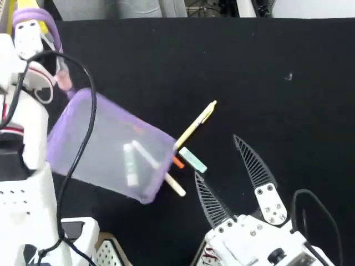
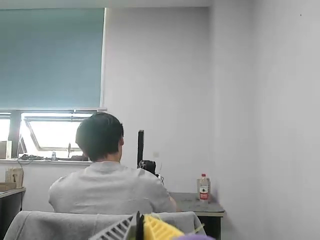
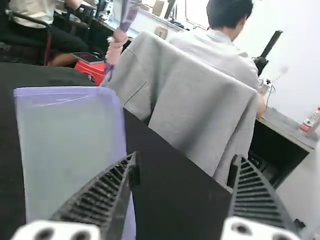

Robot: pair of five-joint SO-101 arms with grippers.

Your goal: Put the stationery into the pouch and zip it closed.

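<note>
The translucent purple pouch [image 1: 108, 147] hangs slanted over the table's left, its mouth facing right. Its upper left end hangs from my left gripper [image 1: 32, 25], which is shut on the purple strap above a pink piece [image 1: 64, 81]. On the table under the pouch lie a white pen [image 1: 145, 155] and a pale tube [image 1: 131, 164]. A cream stick [image 1: 175, 185] pokes out from under it. Close by lie a yellow pen [image 1: 195, 124], a teal eraser [image 1: 192, 159] and an orange piece [image 1: 177, 162]. My right gripper [image 1: 216, 156] stands open right of the eraser and faces the pouch [image 3: 70, 150].
The black table [image 1: 266, 77] stretches bare to the right and back. White arm bases stand at the left edge [image 1: 22, 183] and the front right [image 1: 260, 244]. A grey jacket [image 3: 190, 115] hangs over a chair behind the table.
</note>
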